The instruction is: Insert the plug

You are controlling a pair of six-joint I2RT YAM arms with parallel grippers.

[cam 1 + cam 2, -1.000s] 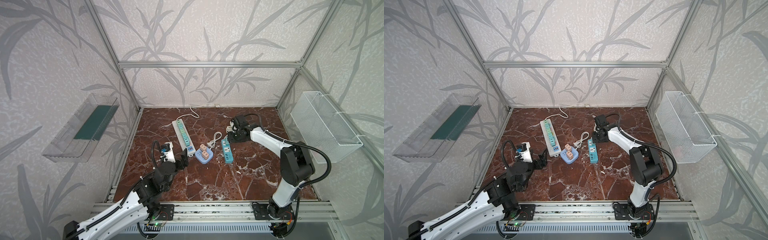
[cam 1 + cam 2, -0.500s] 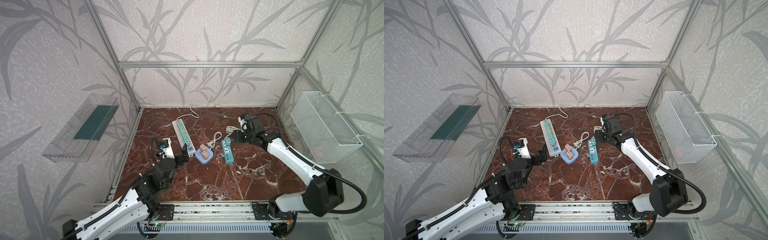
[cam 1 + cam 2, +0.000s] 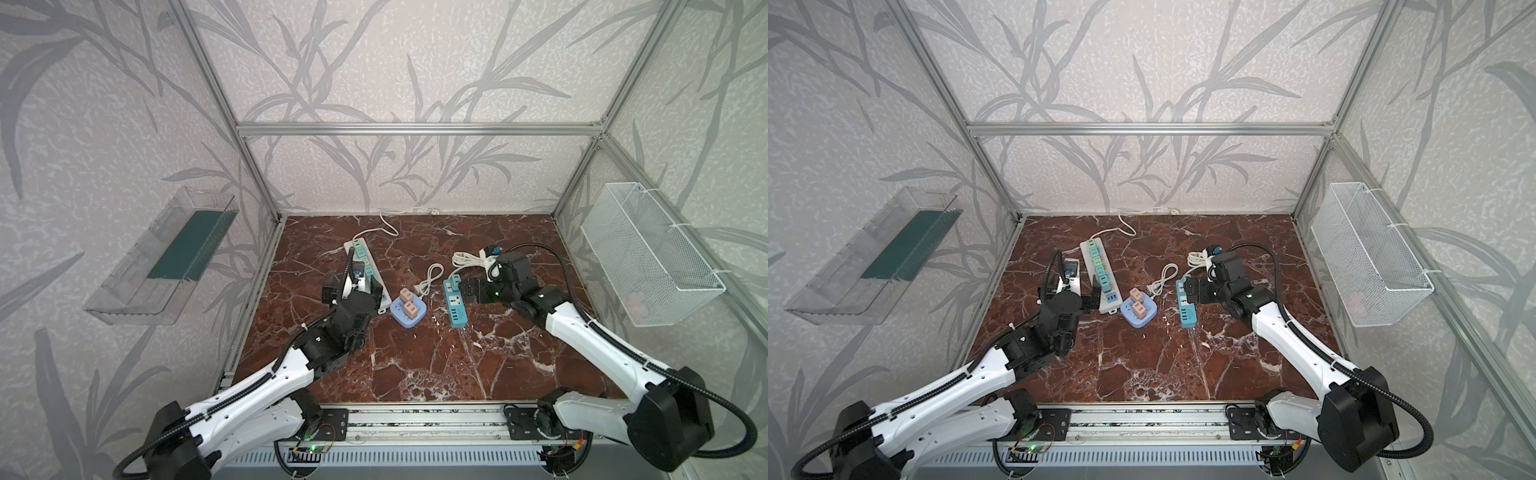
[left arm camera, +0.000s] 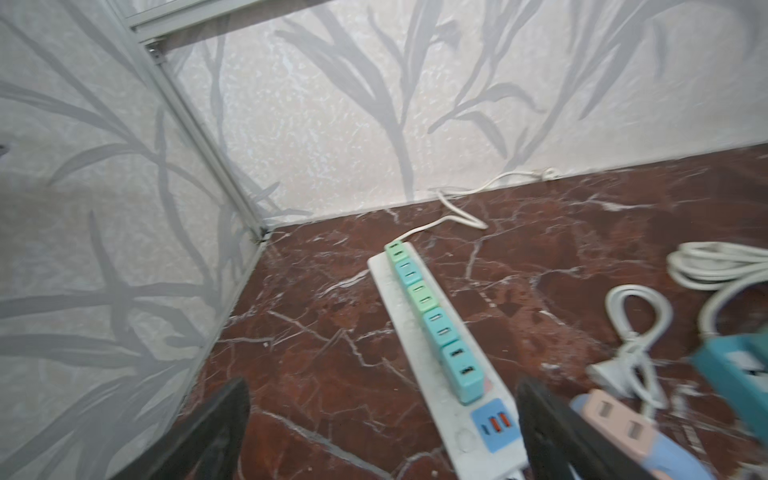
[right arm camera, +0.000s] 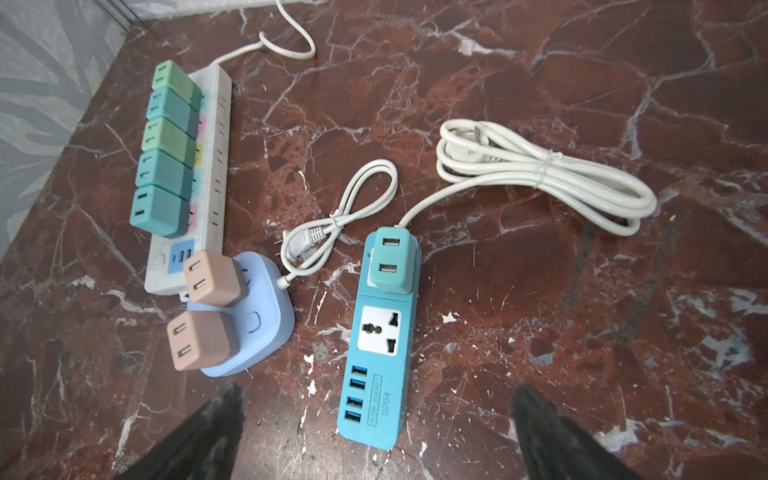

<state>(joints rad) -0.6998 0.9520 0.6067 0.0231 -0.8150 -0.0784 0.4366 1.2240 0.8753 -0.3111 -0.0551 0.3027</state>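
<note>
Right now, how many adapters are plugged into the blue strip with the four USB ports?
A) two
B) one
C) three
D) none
B: a single teal adapter sits at the cord end of the blue strip, while the universal socket next to it is empty.

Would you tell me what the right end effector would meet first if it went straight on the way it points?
Probably the blue strip, lying just ahead of the open right end effector; its height above the strip is unclear.
</note>
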